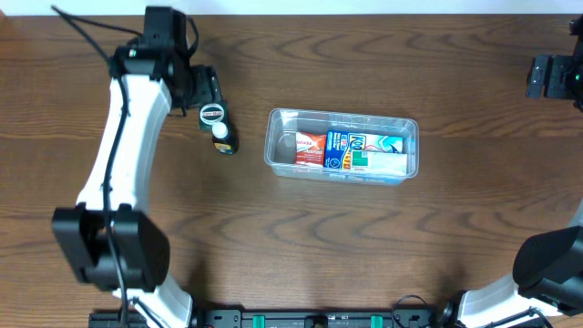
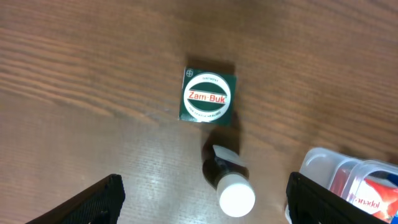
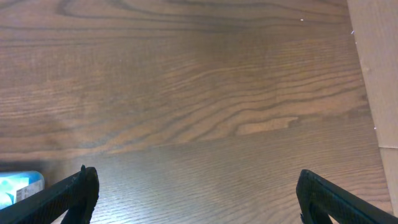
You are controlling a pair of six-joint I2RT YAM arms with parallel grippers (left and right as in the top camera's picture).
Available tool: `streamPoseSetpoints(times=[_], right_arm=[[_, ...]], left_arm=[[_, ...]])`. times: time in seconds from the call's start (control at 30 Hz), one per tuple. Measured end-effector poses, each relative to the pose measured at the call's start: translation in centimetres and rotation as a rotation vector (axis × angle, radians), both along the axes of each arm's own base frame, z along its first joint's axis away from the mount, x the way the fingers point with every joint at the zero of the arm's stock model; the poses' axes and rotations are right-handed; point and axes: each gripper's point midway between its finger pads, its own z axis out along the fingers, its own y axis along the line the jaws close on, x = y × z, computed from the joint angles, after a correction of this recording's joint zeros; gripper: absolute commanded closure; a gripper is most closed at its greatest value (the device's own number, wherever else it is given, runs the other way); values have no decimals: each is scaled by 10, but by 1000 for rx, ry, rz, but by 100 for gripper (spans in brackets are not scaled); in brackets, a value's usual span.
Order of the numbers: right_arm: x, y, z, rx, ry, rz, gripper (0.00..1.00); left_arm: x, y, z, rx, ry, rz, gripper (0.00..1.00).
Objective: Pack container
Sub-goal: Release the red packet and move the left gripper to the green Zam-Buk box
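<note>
The clear plastic container [image 1: 342, 146] sits mid-table with a red box [image 1: 309, 148] and a blue-and-white box [image 1: 364, 151] inside; its corner shows in the left wrist view [image 2: 320, 163]. A green Zam-Buk box [image 1: 211, 114] and a small dark bottle with a white cap [image 1: 221, 137] lie on the table left of the container. In the left wrist view the green box [image 2: 208, 97] and the bottle [image 2: 230, 183] lie ahead of my open, empty left gripper [image 2: 202, 205]. My right gripper [image 3: 196, 196] is open and empty over bare wood at the far right.
The left arm [image 1: 127, 137] reaches along the left side of the table. The right arm's wrist [image 1: 556, 77] is at the far right edge. A pale strip beyond the table edge shows in the right wrist view [image 3: 379, 62].
</note>
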Motion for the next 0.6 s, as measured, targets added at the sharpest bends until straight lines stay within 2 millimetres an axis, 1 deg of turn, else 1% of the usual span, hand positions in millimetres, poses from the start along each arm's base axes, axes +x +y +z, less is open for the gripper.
streamPoseSetpoints(times=[0.17, 0.27, 0.37, 0.5, 0.6], right_arm=[[0, 0, 0, 0, 0, 0, 1], [0, 0, 0, 0, 0, 0, 1], [0, 0, 0, 0, 0, 0, 1], [0, 0, 0, 0, 0, 0, 1], [0, 0, 0, 0, 0, 0, 1]], left_arm=[[19, -1, 13, 9, 29, -19, 9], [28, -2, 8, 13, 67, -23, 7], [34, -1, -15, 15, 126, -23, 7], [32, 2, -50, 19, 218, -17, 7], [32, 3, -68, 21, 258, -15, 7]])
